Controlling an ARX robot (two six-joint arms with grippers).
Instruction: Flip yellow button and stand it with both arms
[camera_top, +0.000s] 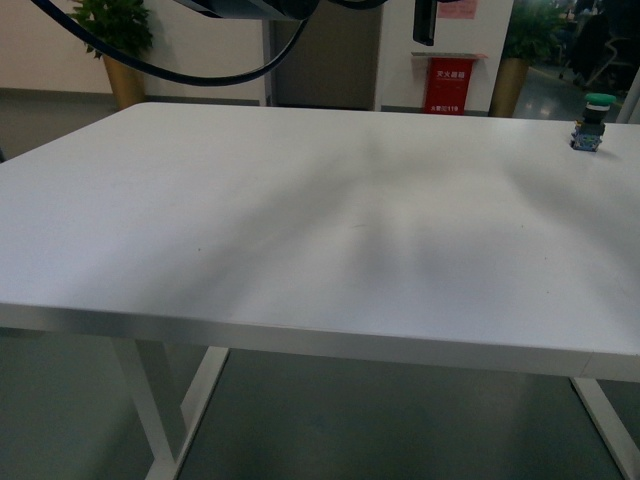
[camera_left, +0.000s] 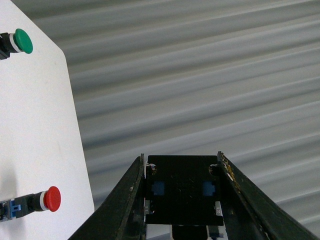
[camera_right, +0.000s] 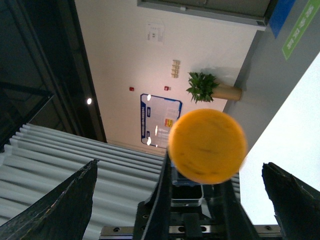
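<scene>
My left gripper (camera_left: 181, 158) is shut on the yellow button's boxy black contact block (camera_left: 181, 192), which has two blue marks and faces this camera. It is held in the air, off the white table (camera_left: 35, 125). In the right wrist view the button's round yellow-orange cap (camera_right: 207, 146) faces the camera, with the left gripper's fingers (camera_right: 161, 200) clamped on the block behind it. My right gripper (camera_right: 179, 165) is open, its two fingertips wide apart on either side of the cap and not touching it. Part of a gripper shows at the top edge of the front view.
A similar switch with a green cap (camera_top: 592, 118) stands at the far right of the table (camera_top: 300, 220); it also shows in the left wrist view (camera_left: 20, 41). A red-capped switch (camera_left: 47, 198) lies near the table edge. Cables hang at the top (camera_top: 200, 75).
</scene>
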